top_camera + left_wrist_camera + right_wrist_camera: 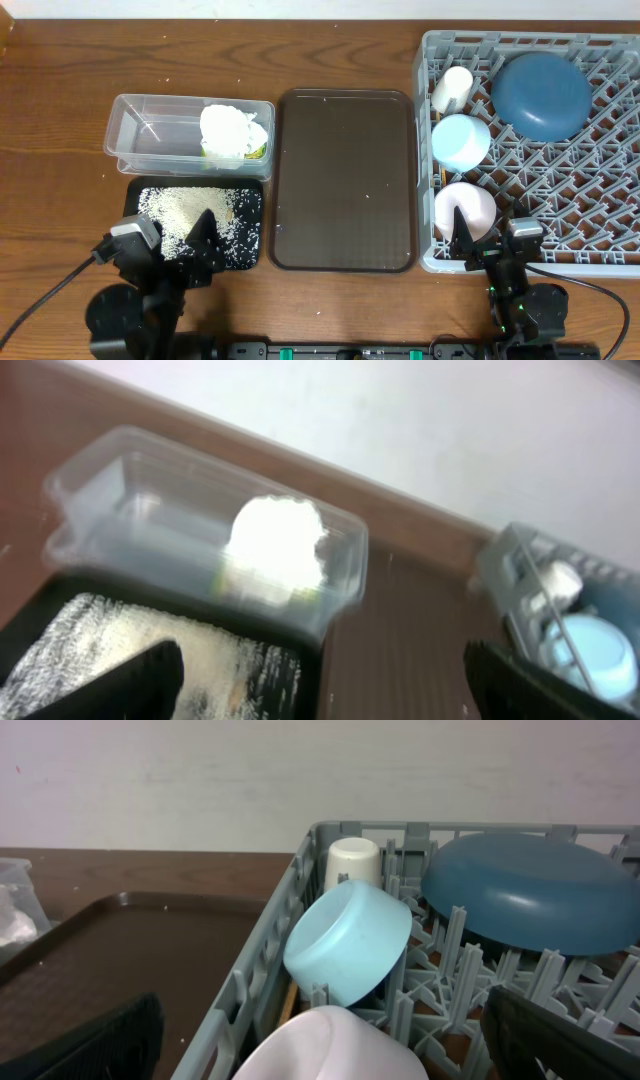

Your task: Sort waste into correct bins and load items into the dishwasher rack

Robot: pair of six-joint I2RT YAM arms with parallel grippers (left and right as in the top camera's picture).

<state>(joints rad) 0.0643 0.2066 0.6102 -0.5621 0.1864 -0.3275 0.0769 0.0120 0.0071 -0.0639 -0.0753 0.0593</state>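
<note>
Grey plastic peg-lattice crate, the dishwasher rack: at the table's right end, holding four dishes along its left and far side.
Brown rectangular serving tray: between the rack and the two bins, with only a few specks on it.
Clear rectangular plastic tub: far left, touching the black tray's far edge.
Shallow black rectangular tray: just in front of the tub.
Large dark-blue bowl: upside down on the pegs in the rack's far part.
Left gripper: jaws spread wide, empty, over the black tray's near edge.
Right gripper: jaws spread wide, empty, at the rack's near rim beside the pinkish bowl.
Crumpled white paper napkins: in the tub's right end.
Small light-blue dish: tilted on its side, left column, middle.
Small pinkish-white bowl: left column, nearest.
Cream cup: left column, farthest.
Small yellow-green wrapper: under the napkins, against the tub wall.
Loose white rice-like grains: spread over the black tray.
</note>
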